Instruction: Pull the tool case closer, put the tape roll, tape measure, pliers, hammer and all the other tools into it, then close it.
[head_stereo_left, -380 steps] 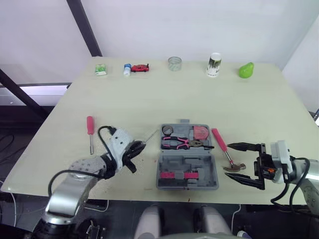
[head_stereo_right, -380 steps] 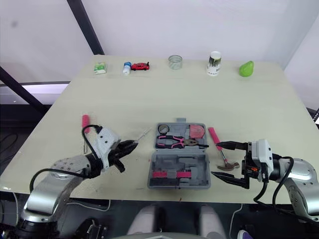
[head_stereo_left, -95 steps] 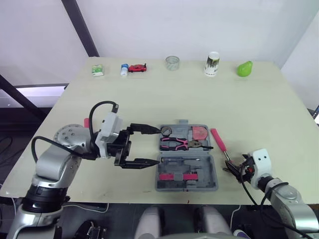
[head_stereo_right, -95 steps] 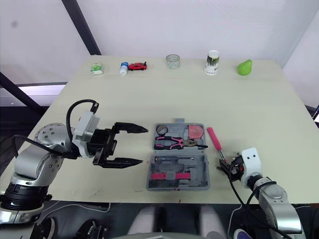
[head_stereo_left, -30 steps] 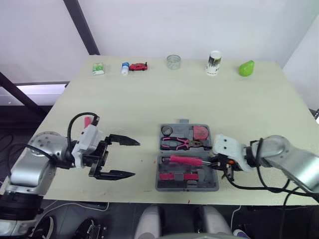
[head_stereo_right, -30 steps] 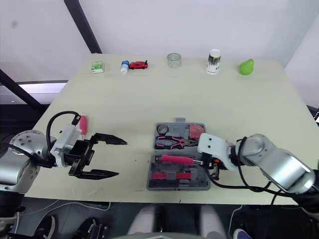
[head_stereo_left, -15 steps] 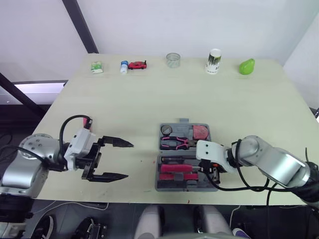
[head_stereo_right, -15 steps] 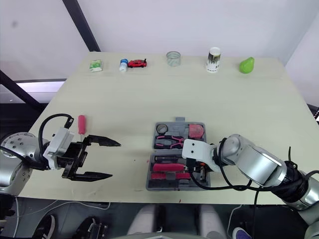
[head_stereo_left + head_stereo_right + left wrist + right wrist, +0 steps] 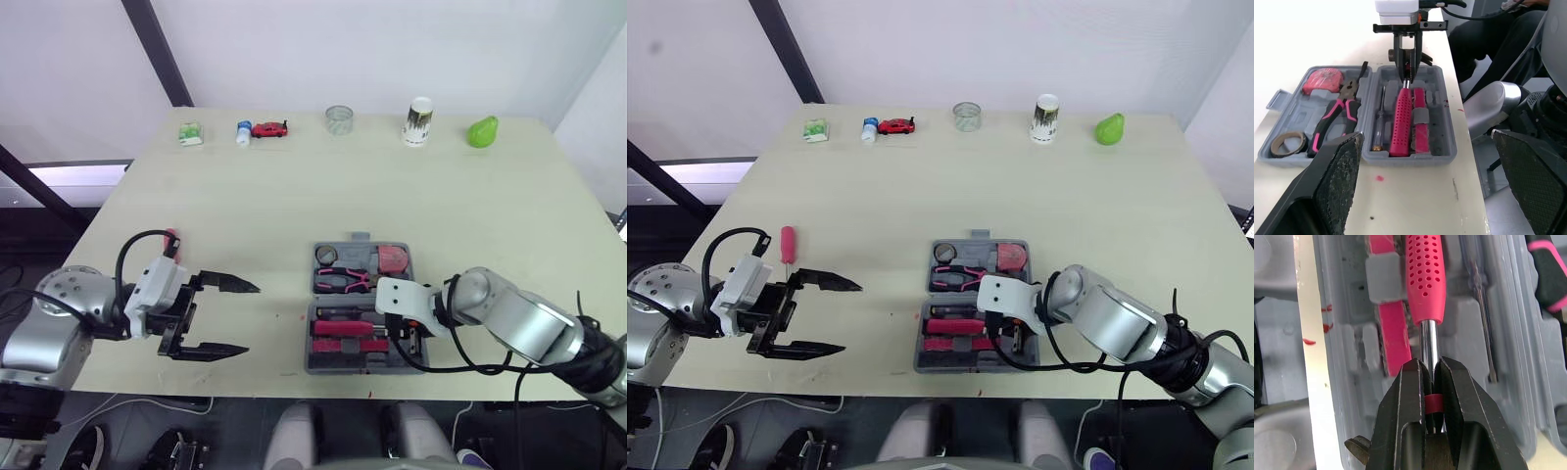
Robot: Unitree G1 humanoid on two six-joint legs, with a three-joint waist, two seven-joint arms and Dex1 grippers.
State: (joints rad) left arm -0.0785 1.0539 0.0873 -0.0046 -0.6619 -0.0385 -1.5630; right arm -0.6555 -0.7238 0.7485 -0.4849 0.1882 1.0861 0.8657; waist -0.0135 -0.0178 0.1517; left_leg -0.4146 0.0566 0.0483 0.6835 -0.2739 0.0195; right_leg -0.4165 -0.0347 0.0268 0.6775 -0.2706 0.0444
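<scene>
Bright, even light, faint shadows, and the table (image 9: 1312, 29) glares white in the left wrist view.

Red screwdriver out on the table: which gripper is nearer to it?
Left. The left gripper hangs open beside the red screwdriver, on its tool case side. The right gripper is across in the case, shut on the hammer.

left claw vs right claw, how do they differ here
The left claw is wide open and empty; the right claw is shut on the hammer by its shaft. The left claw is over bare table; the right claw is over the tool case. Both have black fingers.
</scene>
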